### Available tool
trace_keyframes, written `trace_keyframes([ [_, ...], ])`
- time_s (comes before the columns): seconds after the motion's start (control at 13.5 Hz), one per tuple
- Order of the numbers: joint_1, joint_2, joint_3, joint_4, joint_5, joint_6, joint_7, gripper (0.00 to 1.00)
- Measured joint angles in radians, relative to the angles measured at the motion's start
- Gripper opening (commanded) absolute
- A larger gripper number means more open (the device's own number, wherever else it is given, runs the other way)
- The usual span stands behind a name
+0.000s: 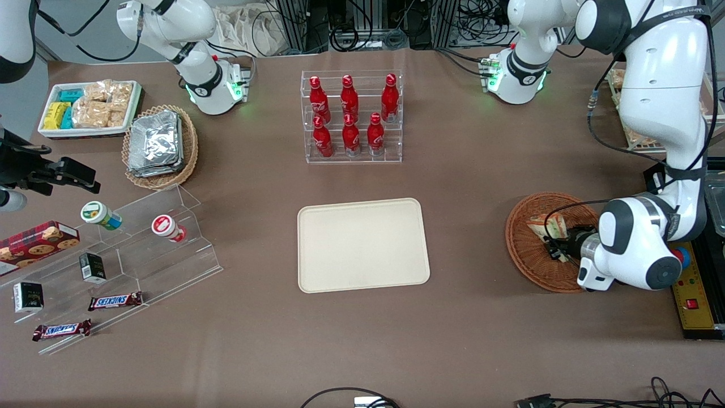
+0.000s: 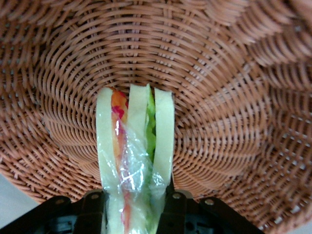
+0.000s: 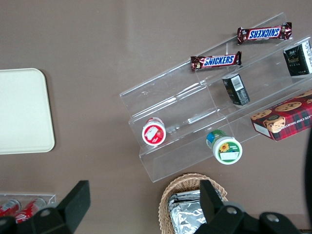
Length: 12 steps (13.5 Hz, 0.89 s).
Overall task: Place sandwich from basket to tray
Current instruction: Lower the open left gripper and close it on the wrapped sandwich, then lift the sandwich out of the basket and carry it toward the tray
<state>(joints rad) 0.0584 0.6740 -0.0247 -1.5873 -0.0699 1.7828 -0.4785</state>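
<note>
White bin of bagged tan pastries and lighter oval wicker basket of foil packs are seen toward the parked arm's end of the brown surface. Clear acrylic stepped stand sits nearer the front camera than those, with two Snickers bars on its lower steps.

Clear rack of red bottles stands mid-surface, farther from the front camera than the flat cream-coloured rectangular plastic tray — the tray is seen bare.

Round reddish-brown woven wicker basket lies toward the working arm's end, well apart from the tray. The black claw is positioned down inside it.

Small triangular wedge sandwich in clear wrap is shown in the left wrist view clamped on both sides by the claw fingers — pale bread slices with orange-red and green filling stripes facing the camera. The sandwich is located inside the basket, over its woven floor; whether it is lifted off the weave cannot be told.
</note>
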Motion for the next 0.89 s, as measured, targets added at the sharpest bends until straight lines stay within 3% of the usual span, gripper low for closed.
trace_keyframes([
  [0.37, -0.001, -0.107, -0.024, 0.003, 0.0, -0.071, 0.008, 0.37],
  [0.89, -0.005, -0.279, -0.161, 0.02, 0.001, -0.138, 0.156, 0.37],
])
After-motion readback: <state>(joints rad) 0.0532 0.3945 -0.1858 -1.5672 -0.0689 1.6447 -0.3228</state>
